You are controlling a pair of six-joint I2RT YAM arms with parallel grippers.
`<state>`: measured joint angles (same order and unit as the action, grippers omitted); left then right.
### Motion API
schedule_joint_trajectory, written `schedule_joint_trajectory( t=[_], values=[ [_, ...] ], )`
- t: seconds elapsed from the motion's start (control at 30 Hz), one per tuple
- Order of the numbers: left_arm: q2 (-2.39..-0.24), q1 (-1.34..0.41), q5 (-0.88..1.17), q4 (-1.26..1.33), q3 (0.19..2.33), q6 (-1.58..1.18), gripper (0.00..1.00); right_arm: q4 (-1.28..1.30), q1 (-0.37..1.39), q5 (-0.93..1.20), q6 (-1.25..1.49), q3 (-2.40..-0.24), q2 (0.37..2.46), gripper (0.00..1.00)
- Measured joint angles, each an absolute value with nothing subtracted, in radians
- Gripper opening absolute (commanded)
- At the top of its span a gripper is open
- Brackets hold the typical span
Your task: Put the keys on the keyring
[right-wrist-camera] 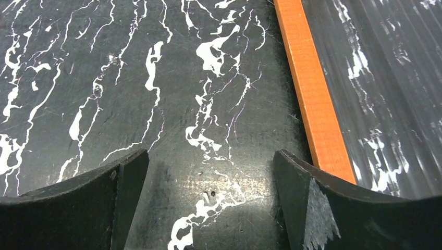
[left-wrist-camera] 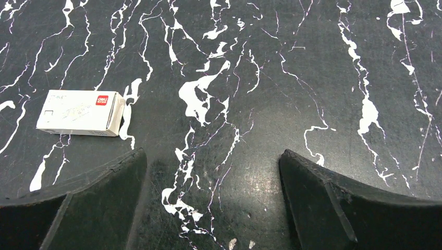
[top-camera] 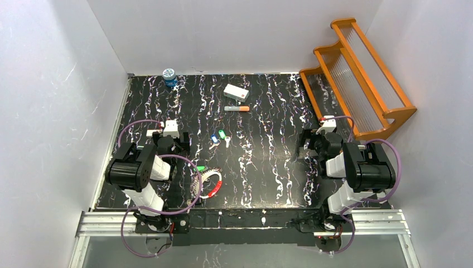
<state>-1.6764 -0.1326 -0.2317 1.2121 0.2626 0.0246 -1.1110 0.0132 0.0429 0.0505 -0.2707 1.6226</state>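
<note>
The left end effector and right end effector both spread apart; keys lie outside keyring, white box closed.

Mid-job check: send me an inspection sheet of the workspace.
Surface: black white-veined tabletop, flat.
Job's things: small blue- and green-headed keys loose mid-table; white-and-red loop keyring near the left arm, apart from them.
Clutter: white cardboard box, orange-tipped grey marker, small blue jar, orange wooden rack far right.
Hands: left hand open, empty; right hand open, empty.
Cables: purple cables loop at both arms; left one close by the keyring.
Surroundings: plain white walls.
</note>
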Motion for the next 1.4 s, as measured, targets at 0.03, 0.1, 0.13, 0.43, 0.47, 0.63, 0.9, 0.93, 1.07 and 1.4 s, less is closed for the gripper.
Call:
schedule_joint_trajectory(
  t=[0.03,0.1,0.13,0.43,0.47,0.63,0.9,0.93,1.07,1.4],
  values=[
    [-1.676,-0.133,-0.233,1.214,0.263,0.025,0.98,-1.111,0.013,0.039,0.049,-0.271,1.623,0.99],
    [-1.677,-0.133,-0.236,1.218,0.262,0.025,0.98,-1.111,0.013,0.033,0.048,-0.271,1.623,0.99],
    [-1.677,-0.133,-0.237,1.219,0.262,0.025,0.98,-1.111,0.013,0.031,0.048,-0.271,1.623,0.99],
    [-1.677,-0.133,-0.245,1.222,0.262,0.023,0.98,-1.111,0.013,0.028,0.048,-0.271,1.623,0.99],
    [-1.677,-0.133,-0.245,1.223,0.262,0.023,0.98,-1.111,0.013,0.028,0.048,-0.271,1.623,0.99],
    [-1.634,-0.133,-0.302,1.171,0.262,0.015,0.98,-1.046,0.013,0.006,0.052,-0.278,1.580,0.99],
    [-1.103,-0.133,-0.353,0.632,0.503,-0.233,0.99,-0.567,0.013,-0.010,0.256,-0.556,1.254,0.99],
    [-1.063,-0.133,-0.349,0.551,0.562,-0.275,0.98,-0.547,0.013,0.007,0.286,-0.558,1.206,0.99],
    [-1.028,-0.133,-0.300,0.268,0.711,-0.371,0.98,-0.453,0.013,0.058,0.411,-0.558,1.128,0.99],
    [-1.016,-0.133,0.066,-0.157,0.651,-0.505,0.96,-0.295,0.098,0.341,0.523,-0.565,1.254,0.98]
  ],
)
